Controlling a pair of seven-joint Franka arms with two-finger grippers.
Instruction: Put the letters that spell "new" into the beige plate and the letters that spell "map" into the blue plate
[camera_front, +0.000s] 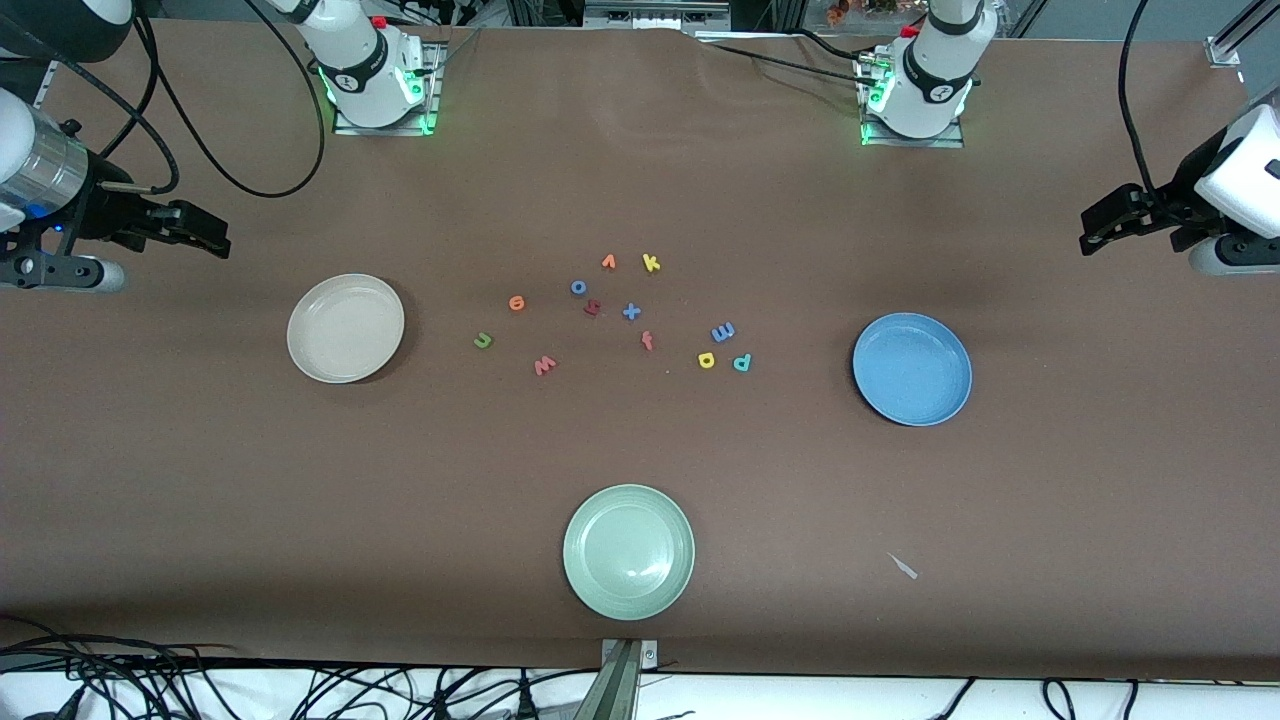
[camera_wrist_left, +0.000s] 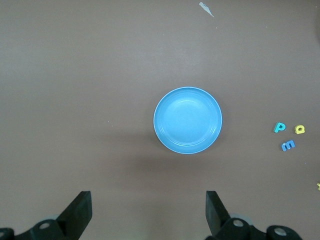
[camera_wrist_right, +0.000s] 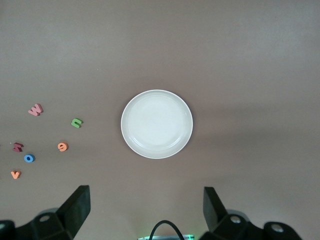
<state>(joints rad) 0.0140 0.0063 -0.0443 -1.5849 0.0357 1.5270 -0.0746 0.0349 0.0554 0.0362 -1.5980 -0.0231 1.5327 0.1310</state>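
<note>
Scattered mid-table between the 2 target plates, all 6 task letters, none yet in a plate. Toward the right arm's end: green n (camera_front: 483, 340), orange e (camera_front: 516, 302), salmon-red w (camera_front: 545, 365), a loose trio just beside the beige plate (camera_front: 345, 328). Toward the left arm's end: blue m (camera_front: 723, 331), yellow a (camera_front: 706, 360), teal p (camera_front: 742, 362), bunched close, near the blue plate (camera_front: 912, 368). Among them, distractors: yellow k (camera_front: 651, 263), blue o (camera_front: 578, 287), blue x (camera_front: 631, 311).

Up in the air over its own end of the table, right gripper (camera_front: 195, 232), jaws spread wide, nothing held; in its wrist view, beige plate straight ahead, n, e, w off to one side. Same for left gripper (camera_front: 1105, 225): wide apart, empty, blue plate ahead, p, a, m off to one side.

Likely pairing: right arm for "new", left arm for "map", each set lying inward of its plate, so a reach over the plate toward table centre.
</note>
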